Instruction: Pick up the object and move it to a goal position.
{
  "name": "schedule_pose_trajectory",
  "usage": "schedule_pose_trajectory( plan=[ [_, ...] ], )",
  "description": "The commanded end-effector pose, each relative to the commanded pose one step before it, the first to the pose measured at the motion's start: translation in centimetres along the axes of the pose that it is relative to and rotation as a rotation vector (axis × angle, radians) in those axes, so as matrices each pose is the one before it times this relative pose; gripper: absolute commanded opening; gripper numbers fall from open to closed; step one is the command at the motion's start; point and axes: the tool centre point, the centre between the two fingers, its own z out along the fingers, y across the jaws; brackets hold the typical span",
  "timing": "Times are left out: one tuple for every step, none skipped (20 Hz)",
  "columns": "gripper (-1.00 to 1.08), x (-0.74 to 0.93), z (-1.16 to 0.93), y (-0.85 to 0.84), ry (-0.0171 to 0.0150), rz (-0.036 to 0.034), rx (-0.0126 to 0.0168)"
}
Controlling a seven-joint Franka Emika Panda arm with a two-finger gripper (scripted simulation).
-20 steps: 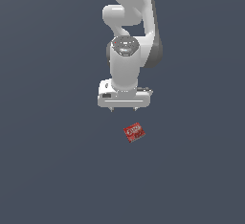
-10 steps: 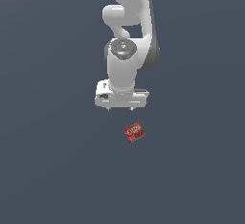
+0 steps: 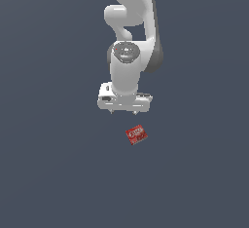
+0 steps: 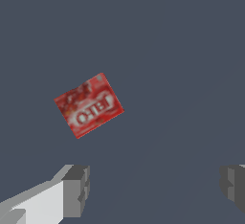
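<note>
Item: box (image 3: 136, 134), one, small, flat, red, with white print on its top face. Much smaller than the gripper (image 3: 124, 111).

Location: lying flat on the dark grey floor (image 3: 48, 173), untouched. It sits outside the span of the jaws, ahead of the fingertips and off toward one finger rather than centred between them. In the wrist view the box (image 4: 89, 105) lies nearer the pale finger (image 4: 76, 189) than the other finger (image 4: 233, 187), and well clear of both. Its edges run skewed to the line joining the two fingers.

Gripper: hangs above the floor, pointing down; jaws spread wide, nothing between them.

Handling, as judged:
- Weight: probably light, given the size.
- Stiffness: appears a rigid carton; thin walls might dent under a hard squeeze.
- Surface: printed, likely smooth; some risk of sliding on the floor if one pad touches first.
- Fragility: low.

Where to take hold: across the longer pair of side faces, pads square to them, centred along the length. That calls for a wrist turn to match the skew, a shift to centre the box in the gap, then a low descent, since the sides offer little height to catch.

Goal position: not marked in either view.
</note>
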Motion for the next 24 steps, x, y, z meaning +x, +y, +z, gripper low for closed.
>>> schedule_pose_trajectory(
  plan=[
    [1.0, 0.156, 0.279, -0.254, 0.00052, 0.03488, 0.00262],
    [1.0, 0.073, 0.133, -0.119, 0.00029, 0.01701, 0.00122],
    [1.0, 0.075, 0.144, -0.128, 0.00028, 0.01832, 0.00127],
    [1.0, 0.078, 0.154, -0.139, 0.00029, 0.01966, 0.00136],
    [1.0, 0.079, 0.165, -0.151, 0.0003, 0.02099, 0.00144],
    [1.0, 0.08, 0.177, -0.161, 0.0003, 0.02234, 0.0015],
    [1.0, 0.08, 0.188, -0.172, 0.00029, 0.02369, 0.00155],
    [1.0, 0.079, 0.2, -0.183, 0.00029, 0.02504, 0.0016],
    [1.0, 0.077, 0.21, -0.192, 0.00028, 0.02621, 0.00163],
    [1.0, 0.071, 0.212, -0.195, 0.00027, 0.0264, 0.0016],
    [1.0, 0.065, 0.213, -0.196, 0.00025, 0.0264, 0.00156],
    [1.0, 0.058, 0.214, -0.196, 0.00023, 0.02639, 0.00152],
    [1.0, 0.052, 0.215, -0.197, 0.00022, 0.02639, 0.00148],
    [1.0, 0.046, 0.216, -0.197, 0.00022, 0.02639, 0.00144],
    [1.0, 0.039, 0.216, -0.197, 0.00021, 0.02638, 0.0014],
    [1.0, 0.033, 0.217, -0.197, 0.00021, 0.02638, 0.00136],
    [1.0, 0.027, 0.218, -0.196, 0.0002, 0.02638, 0.00133],
    [1.0, 0.02, 0.218, -0.196, 0.0002, 0.02637, 0.00129],
    [1.0, 0.014, 0.219, -0.195, 0.00021, 0.02636, 0.00126],
    [1.0, 0.008, 0.22, -0.195, 0.00021, 0.02636, 0.00123],
    [1.0, 0.002, 0.22, -0.193, 0.00022, 0.02635, 0.00119],
    [1.0, -0.005, 0.221, -0.193, 0.00023, 0.02633, 0.00117],
    [1.0, -0.01, 0.221, -0.191, 0.00024, 0.02633, 0.00114],
    [1.0, -0.016, 0.222, -0.189, 0.00025, 0.02632, 0.00111]
  ],
)
